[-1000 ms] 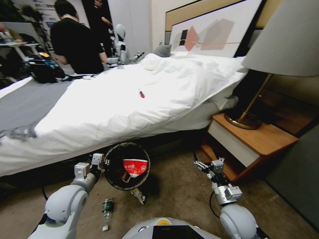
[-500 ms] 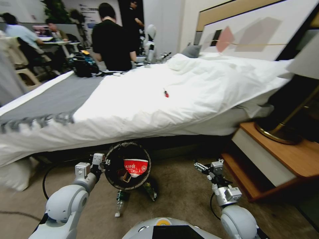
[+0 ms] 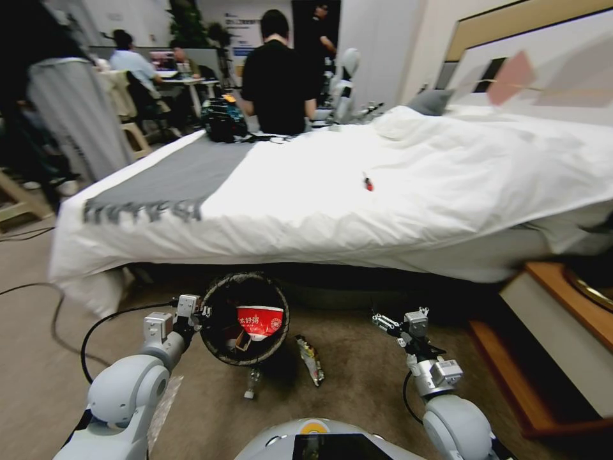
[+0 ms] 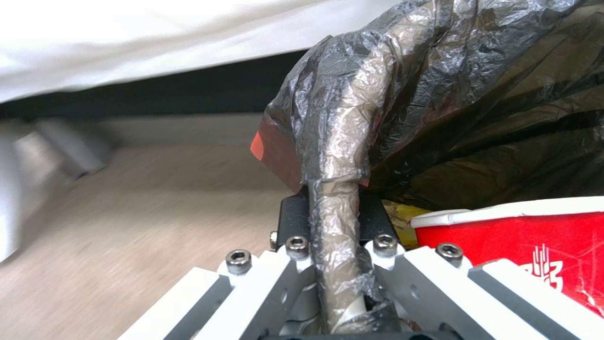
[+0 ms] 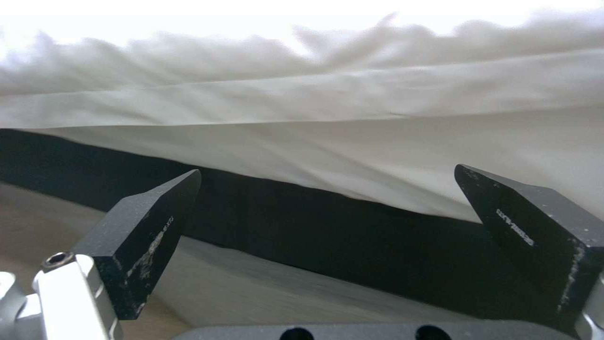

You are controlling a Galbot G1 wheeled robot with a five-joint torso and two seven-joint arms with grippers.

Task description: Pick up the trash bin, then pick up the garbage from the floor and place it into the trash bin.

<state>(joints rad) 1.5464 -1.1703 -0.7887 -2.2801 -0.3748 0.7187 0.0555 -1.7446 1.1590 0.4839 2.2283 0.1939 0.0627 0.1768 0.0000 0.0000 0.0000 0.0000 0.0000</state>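
The trash bin [image 3: 246, 276], round and lined with a black bag, hangs above the floor [image 3: 357, 377] in front of the bed. My left gripper [image 3: 195, 313] is shut on its bag-covered rim [image 4: 337, 156]. Inside lie a red-and-white paper cup [image 3: 259, 321] and a yellow wrapper [image 4: 403, 219]. On the carpet below, a shiny snack wrapper [image 3: 311, 361] lies just right of the bin, and a clear bottle [image 3: 253, 382] pokes out from under it. My right gripper [image 3: 394, 322] hovers open and empty to the right, facing the bed's side [image 5: 327, 141].
The bed [image 3: 415, 191] with a white duvet spans the view ahead, a small red item [image 3: 368, 183] on it. A wooden nightstand [image 3: 562, 313] stands at the right. A black cable [image 3: 57, 319] snakes over the floor at the left. People stand behind the bed.
The whole view has swung left, so the bed and nightstand slide right and the lamp leaves the picture. Both arms and the held bin keep their place in the view.
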